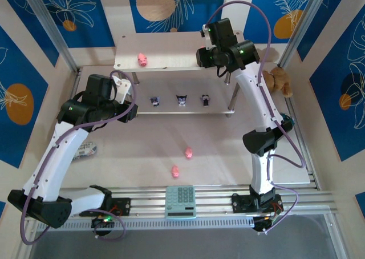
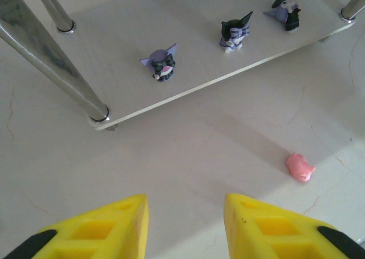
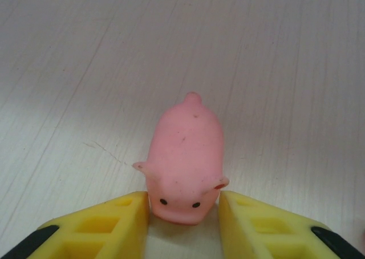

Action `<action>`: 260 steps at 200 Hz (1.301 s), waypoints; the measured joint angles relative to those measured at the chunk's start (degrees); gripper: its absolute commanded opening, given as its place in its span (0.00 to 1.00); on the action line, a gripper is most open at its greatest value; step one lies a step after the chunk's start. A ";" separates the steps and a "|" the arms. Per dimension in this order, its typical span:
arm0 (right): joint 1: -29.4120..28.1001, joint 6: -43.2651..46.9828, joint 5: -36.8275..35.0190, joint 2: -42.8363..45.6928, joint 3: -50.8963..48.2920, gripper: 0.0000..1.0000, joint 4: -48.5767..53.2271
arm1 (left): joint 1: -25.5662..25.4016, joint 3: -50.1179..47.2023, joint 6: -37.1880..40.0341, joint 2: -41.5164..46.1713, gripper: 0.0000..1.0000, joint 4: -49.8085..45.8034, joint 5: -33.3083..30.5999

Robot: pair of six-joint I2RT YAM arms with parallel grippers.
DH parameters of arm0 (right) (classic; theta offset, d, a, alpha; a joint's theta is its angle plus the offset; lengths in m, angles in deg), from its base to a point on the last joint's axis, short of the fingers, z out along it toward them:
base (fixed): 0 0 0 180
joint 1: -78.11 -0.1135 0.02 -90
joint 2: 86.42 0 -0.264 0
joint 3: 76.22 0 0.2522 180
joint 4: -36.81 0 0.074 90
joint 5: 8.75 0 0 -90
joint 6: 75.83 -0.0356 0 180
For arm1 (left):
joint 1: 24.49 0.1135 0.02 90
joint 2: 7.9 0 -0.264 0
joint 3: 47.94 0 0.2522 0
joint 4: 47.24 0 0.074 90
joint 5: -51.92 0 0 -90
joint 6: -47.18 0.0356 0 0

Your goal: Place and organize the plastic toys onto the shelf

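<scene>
Pinching a pink pig (image 3: 185, 156) on the shelf (image 3: 85, 53), right gripper (image 3: 183, 201); left gripper (image 2: 185, 205) spread above table (image 2: 171, 148)

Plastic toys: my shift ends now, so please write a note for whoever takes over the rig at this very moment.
Left gripper: open and empty, over the table in front of the shelf's lower level.
Right gripper: its fingers flank a pink pig lying on the shelf top. I cannot tell whether they grip it.
Done: another pig lies on the shelf top, and three dark figurines stand on the lower level.
Left: two pigs on the table need shelving.
</scene>
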 measured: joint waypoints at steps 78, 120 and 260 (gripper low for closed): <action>-0.02 -0.42 1.25 0.00 0.02 0.61 -0.50 | 0.00 0.00 0.00 0.00 0.40 0.00 0.00; -0.09 -0.87 1.14 0.00 0.02 0.66 -0.68 | 0.00 0.00 0.00 0.00 0.40 0.00 0.00; -22.97 -2.71 -11.39 36.33 -33.03 0.67 -7.67 | -18.34 -24.48 -8.20 6.86 0.43 5.20 1.01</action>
